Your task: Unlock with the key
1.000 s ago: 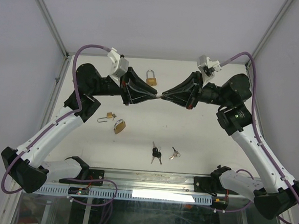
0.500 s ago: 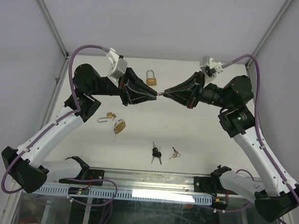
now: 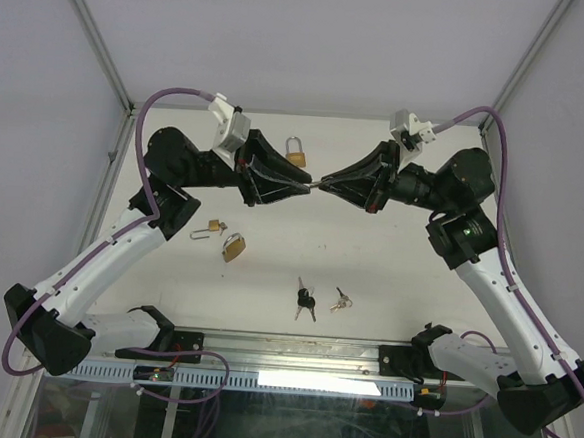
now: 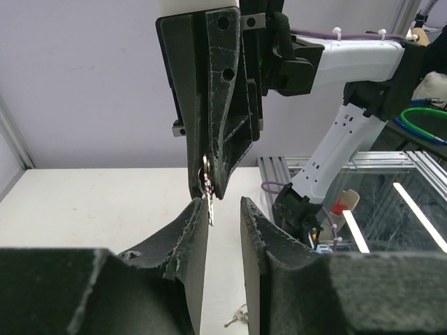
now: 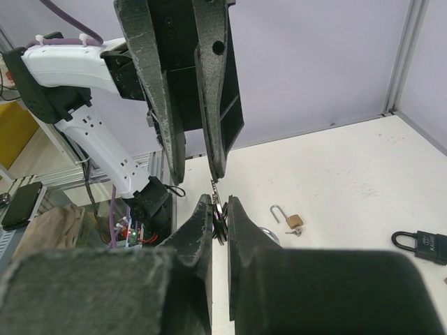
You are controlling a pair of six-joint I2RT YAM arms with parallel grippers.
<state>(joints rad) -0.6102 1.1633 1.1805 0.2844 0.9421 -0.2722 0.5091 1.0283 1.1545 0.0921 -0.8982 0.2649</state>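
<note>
High above the table my right gripper is shut on a bunch of keys, and one silver key pokes out toward the left arm. The left gripper faces it tip to tip with its jaws apart and the key's tip between them. The key's blade lies against the tip of one of the left gripper's fingers. A brass padlock lies at the back of the table. A small padlock with an open shackle and another brass padlock lie to the left.
Two loose key bunches lie near the front centre of the table; one of these bunches shows below the left jaws. A black padlock lies at the right in the right wrist view. Metal frame posts and walls enclose the table.
Half a second ago the two grippers' tips stood slightly apart. The left gripper has moved back right to the key's tip, and its jaws have widened a little. The right gripper still holds the keys.
</note>
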